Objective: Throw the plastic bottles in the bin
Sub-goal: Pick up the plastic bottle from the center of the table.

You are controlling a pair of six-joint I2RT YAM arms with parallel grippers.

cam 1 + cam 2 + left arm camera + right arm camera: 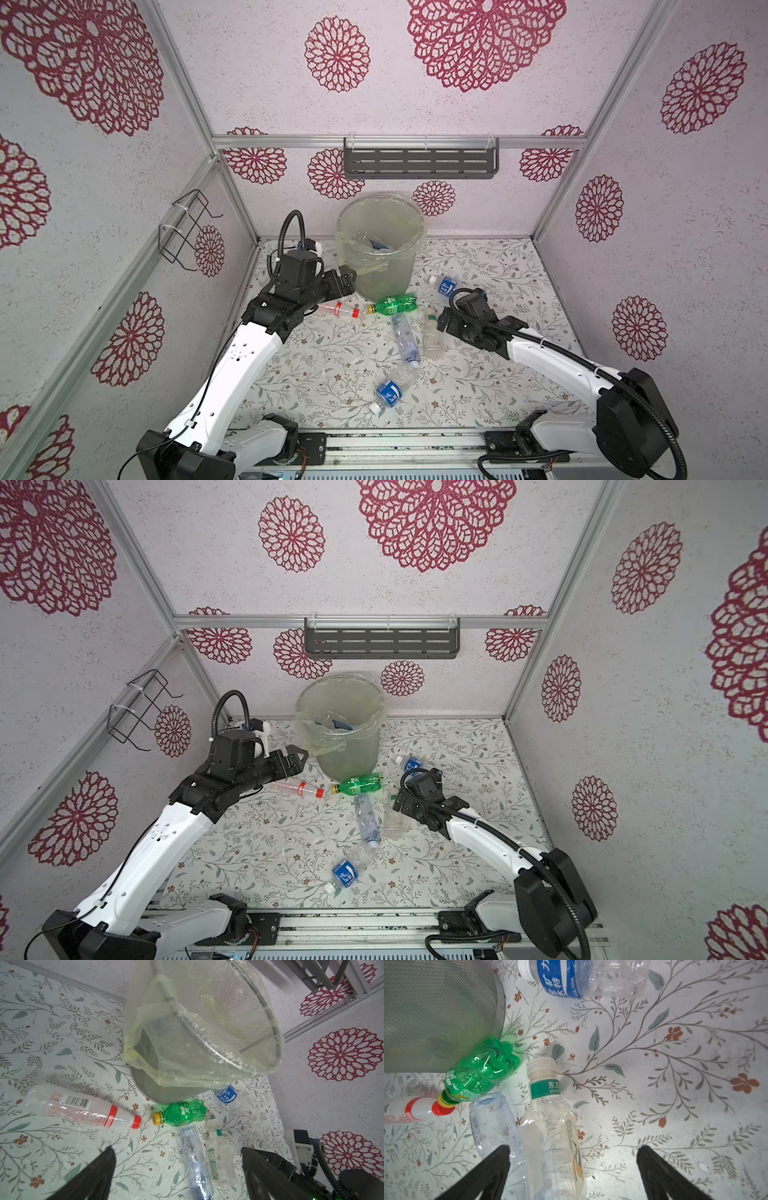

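Right wrist view — right gripper (574,1148) spread wide, empty, poised over the green-banded bottle (550,1136) mid-table; one finger (496,1159) overhangs the crumpled bottle (494,1124) touching its left side, so a nudge right before closing looks wise. Farther back, left gripper (351,282), equally wide and empty, hovers beside the bin (390,278) at far centre — only top views reveal bottles (370,243) inside it.

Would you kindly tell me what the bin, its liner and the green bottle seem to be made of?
Bin: probably metal mesh, matt grey; a fine grid shows in its wall, with a solid band at the base.
Liner: thin yellowish plastic film, glossy; it wrinkles and shows the rim through.
Green bottle: translucent glossy plastic, with sharp highlights and a moulded base.
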